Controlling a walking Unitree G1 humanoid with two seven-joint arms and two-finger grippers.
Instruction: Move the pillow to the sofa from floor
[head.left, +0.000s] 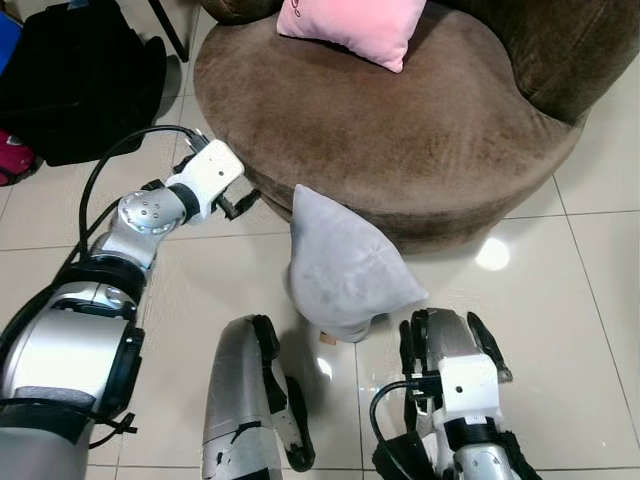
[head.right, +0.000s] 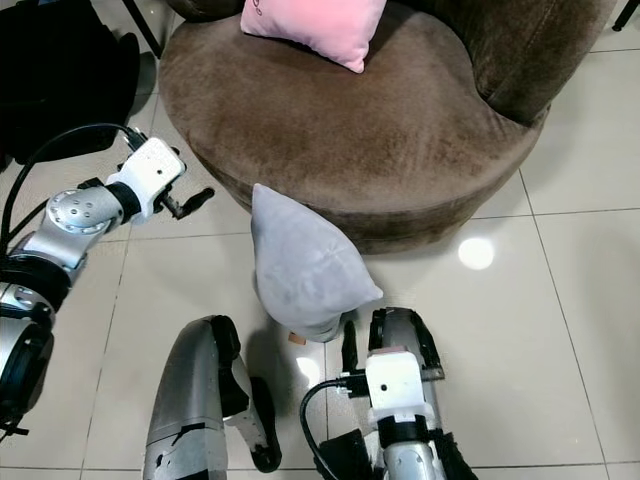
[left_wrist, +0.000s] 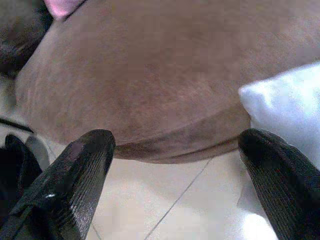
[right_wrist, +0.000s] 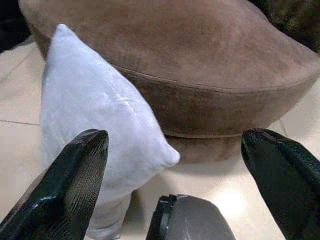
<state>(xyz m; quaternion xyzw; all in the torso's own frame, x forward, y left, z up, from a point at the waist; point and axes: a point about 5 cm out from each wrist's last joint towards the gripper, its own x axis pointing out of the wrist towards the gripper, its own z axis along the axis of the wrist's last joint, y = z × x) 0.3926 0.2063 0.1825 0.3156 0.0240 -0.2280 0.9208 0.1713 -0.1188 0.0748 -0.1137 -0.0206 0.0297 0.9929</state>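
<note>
Floor (head.left: 590, 290): pale tiles, one brown sofa (head.left: 380, 140) at 12 o'clock.
Pillows: two; grey pillow (head.left: 340, 265) on floor, pink pillow (head.left: 355, 25) on sofa.
Left gripper (head.left: 240, 203): spread, 9 o'clock of grey pillow.
Right gripper (right_wrist: 175, 165): spread, at 5 o'clock.

The sofa (head.left: 400, 140) wears matt brown cloth with a short suede-like nap. The grey pillow (head.left: 345, 265) is soft, smooth fabric, the pink cushion (head.left: 355, 25) likewise. Floor tiles (head.left: 570, 290) are glossy, mirroring light. The arms (head.left: 150, 215) look like brushed silver metal.

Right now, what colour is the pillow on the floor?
Light grey pillow; left eye view shows it best.
</note>
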